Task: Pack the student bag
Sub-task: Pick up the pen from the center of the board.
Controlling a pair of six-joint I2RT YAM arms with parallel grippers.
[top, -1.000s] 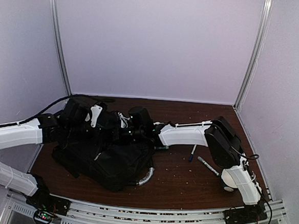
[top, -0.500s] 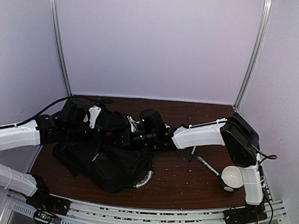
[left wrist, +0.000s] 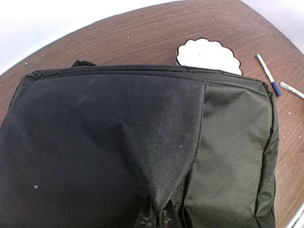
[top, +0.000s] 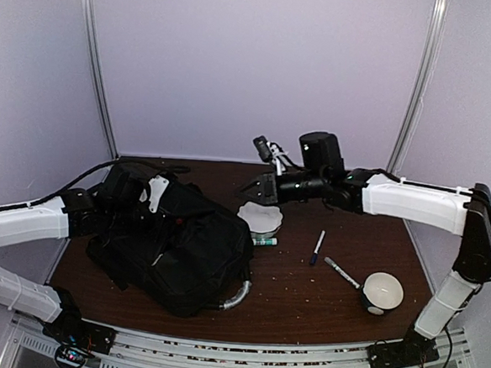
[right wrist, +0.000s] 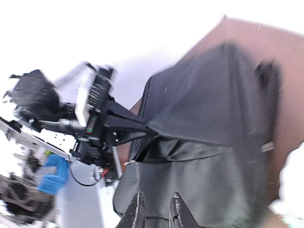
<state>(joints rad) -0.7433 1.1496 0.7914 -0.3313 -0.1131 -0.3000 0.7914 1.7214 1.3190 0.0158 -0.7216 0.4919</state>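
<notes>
The student bag (top: 173, 251) lies on the left of the brown table, black, with a silvery curved handle (top: 236, 294) at its near side. My left gripper (left wrist: 159, 216) is shut on a fold of the bag's flap and holds it pulled up into a peak. In the right wrist view the bag (right wrist: 209, 142) fills the middle and lower part of the frame, with the left gripper (right wrist: 149, 129) pinching the fabric. My right gripper (top: 251, 187) hovers above the table just right of the bag. Its jaws (right wrist: 156, 206) stand slightly apart with nothing between them.
A white scalloped dish (top: 260, 218) sits at the bag's right edge, with a small teal-tipped item (top: 264, 242) beside it. Further right lie a blue pen (top: 317, 248), a marker (top: 341, 272) and a white bowl (top: 381, 292). Pale walls enclose the table.
My right arm has drawn back from the bag, rising up and to the right, and its jaws have parted a little. The white dish now shows. The left gripper keeps its hold.
</notes>
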